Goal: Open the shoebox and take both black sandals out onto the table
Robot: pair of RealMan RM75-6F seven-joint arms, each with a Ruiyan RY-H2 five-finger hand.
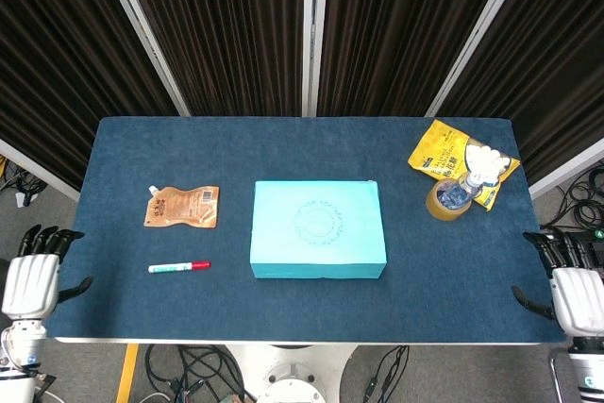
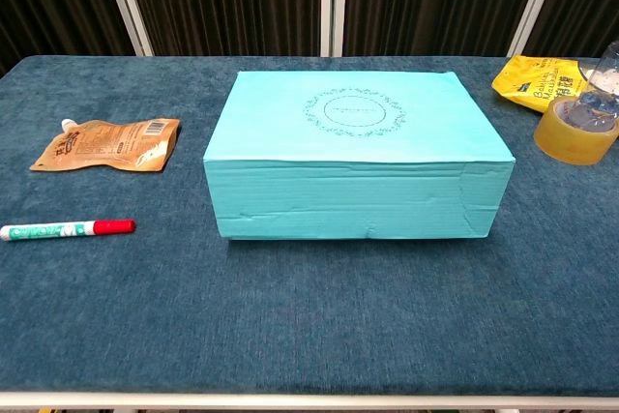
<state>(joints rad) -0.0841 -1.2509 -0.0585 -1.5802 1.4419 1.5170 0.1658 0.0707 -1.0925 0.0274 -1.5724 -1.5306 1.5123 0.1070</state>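
The closed shoebox point(image 1: 318, 229) is being left untouched, while the left hand point(image 1: 28, 280) and right hand point(image 1: 576, 290) are being held empty with fingers spread.

Turquoise cardboard shoebox point(image 1: 318, 229), rectangular, lay flat at mid-surface point(image 1: 283, 153) with long sides running left to right. Lid shut and seated squarely, printed with a round ornamental wreath emblem point(image 2: 354, 111) at centre top. Front wall showed faint horizontal creases and a small dent near its right corner. Sandals hidden inside, not visible.
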